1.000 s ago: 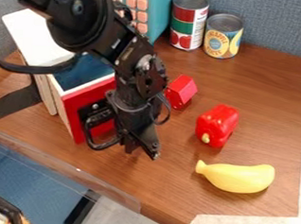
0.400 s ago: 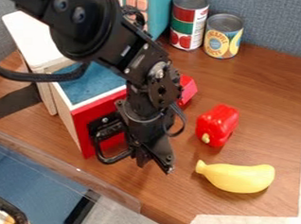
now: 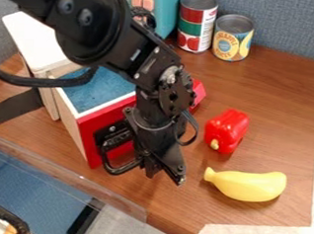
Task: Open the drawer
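1. Hanging beside the handle, my end effector is placed, I judge, to draw it outward; whether it is apart or together, I cannot tell.
2. The drawer juts from its cabinet above the tabletop, its blue inside exposed, so opening seems nearly done.

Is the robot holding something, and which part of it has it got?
I can't tell for sure. The pincer is at the black handle of the red-fronted drawer, covering one end, but whether it really grips there is hidden.
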Motion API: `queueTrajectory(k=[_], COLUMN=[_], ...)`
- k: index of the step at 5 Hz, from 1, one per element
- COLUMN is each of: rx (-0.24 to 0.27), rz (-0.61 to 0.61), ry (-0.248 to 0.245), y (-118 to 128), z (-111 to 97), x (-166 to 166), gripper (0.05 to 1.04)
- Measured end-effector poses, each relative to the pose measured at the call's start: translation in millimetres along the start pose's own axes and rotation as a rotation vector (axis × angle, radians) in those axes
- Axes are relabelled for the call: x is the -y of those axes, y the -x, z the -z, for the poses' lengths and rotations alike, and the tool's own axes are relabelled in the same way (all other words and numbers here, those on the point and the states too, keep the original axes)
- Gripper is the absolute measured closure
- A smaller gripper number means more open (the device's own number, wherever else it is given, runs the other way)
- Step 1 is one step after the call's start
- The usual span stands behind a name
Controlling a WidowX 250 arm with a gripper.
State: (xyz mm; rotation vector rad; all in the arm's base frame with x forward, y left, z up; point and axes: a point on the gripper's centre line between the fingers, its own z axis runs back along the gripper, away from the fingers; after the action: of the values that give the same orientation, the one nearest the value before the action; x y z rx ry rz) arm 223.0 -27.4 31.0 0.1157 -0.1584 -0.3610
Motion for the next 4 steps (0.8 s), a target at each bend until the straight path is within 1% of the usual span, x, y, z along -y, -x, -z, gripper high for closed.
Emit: queueTrajectory(k=[1,2,3,4], rx=[0.015,0.049,0.063,0.074], rz=[-0.019,-0.024,-0.028,-0.019], ry=[-0.006,-0.025,-0.018,-0.003], y=[-0.7,-3.5,-0.8,4.7], z=[-6.3,-16.4,-27.3,-42.7], x=[-1.8,-6.8,-9.4,-11.3], gripper=[0.646,0.347,0.093,0.078])
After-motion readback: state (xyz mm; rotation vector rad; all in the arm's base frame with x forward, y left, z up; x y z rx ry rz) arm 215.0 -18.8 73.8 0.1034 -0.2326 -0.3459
